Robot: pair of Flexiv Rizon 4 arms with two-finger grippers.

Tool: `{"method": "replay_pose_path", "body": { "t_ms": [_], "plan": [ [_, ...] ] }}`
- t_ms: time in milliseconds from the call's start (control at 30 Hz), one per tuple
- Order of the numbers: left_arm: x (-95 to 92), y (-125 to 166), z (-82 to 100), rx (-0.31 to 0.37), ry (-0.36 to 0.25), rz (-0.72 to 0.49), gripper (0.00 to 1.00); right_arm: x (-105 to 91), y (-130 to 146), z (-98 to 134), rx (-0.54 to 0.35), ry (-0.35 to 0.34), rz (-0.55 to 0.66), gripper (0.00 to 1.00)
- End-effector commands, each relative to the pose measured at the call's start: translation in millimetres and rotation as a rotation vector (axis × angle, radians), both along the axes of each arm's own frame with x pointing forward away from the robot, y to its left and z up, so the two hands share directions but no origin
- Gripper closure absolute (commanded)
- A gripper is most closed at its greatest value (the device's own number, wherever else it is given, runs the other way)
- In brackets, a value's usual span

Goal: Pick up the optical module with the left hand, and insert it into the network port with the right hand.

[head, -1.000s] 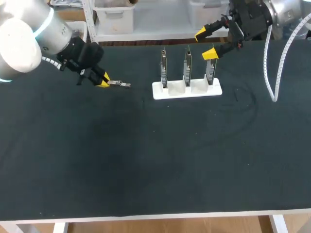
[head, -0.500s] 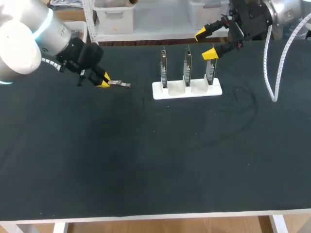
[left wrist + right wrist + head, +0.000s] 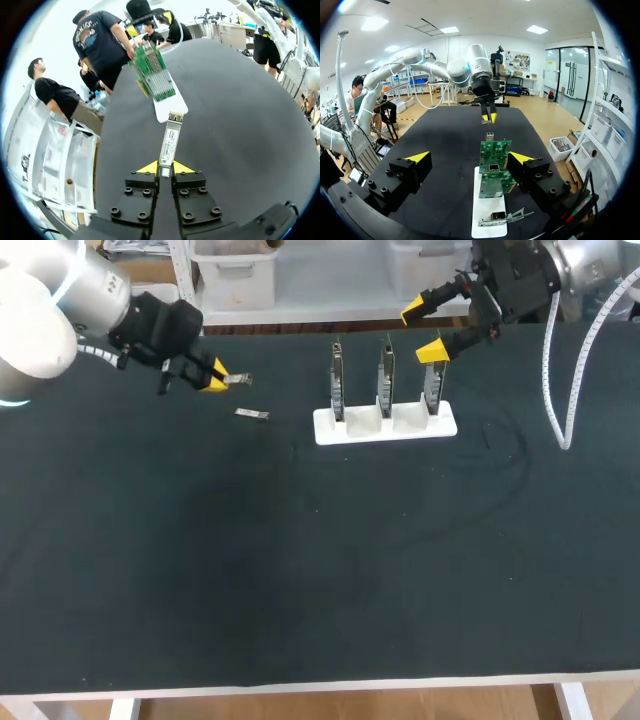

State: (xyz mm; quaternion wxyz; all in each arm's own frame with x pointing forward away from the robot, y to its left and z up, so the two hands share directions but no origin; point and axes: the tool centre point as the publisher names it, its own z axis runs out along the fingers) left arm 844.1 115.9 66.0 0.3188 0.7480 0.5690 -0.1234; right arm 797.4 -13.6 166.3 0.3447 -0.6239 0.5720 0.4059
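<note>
left arm, over the last second | left fingers (image 3: 212, 381) rose off the black worktop (image 3: 300, 560) and drew back toward its far left corner | slim silver optical module (image 3: 238, 379) went up clamped between them | small silver piece (image 3: 252, 414) was left lying alone where they had been

Optical module (image 3: 168, 145): slim silver bar with a white label, gripped at one end between the left fingers (image 3: 148, 168), held roughly level just clear of the desk (image 3: 300, 570) at its far left, free end pointing right. Network port (image 3: 494, 167): small metal cage on one of three upright green boards (image 3: 386, 378) in a white base (image 3: 385, 426), far middle, well right of the module.
</note>
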Motion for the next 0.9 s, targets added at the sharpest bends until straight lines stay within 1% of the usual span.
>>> {"method": "replay_pose_path", "body": {
  "t_ms": [33, 67, 833, 867, 900],
  "plan": [
    [-7.8, -2.8, 0.2, -0.099, -0.041, -0.018, 1.0, 0.8, 0.0, 0.2, 0.0, 0.001, 0.001, 0.0],
    [-9.1, -4.5, -0.4, -0.13, -0.045, -0.015, 1.0, 0.8, 0.0, 0.2, 0.0, 0.001, 0.001, 0.0],
    [-9.1, -4.5, -0.4, -0.13, -0.045, -0.015, 1.0, 0.8, 0.0, 0.2, 0.0, 0.001, 0.001, 0.0],
    [-8.9, -4.2, 1.8, -0.141, -0.046, -0.001, 1.0, 0.8, 0.0, 0.2, 0.0, 0.001, 0.001, 0.0],
    [-7.5, -4.2, 5.2, -0.174, -0.047, 0.002, 1.0, 0.8, 0.0, 0.2, 0.0, 0.001, 0.001, 0.0]
  ]
}}
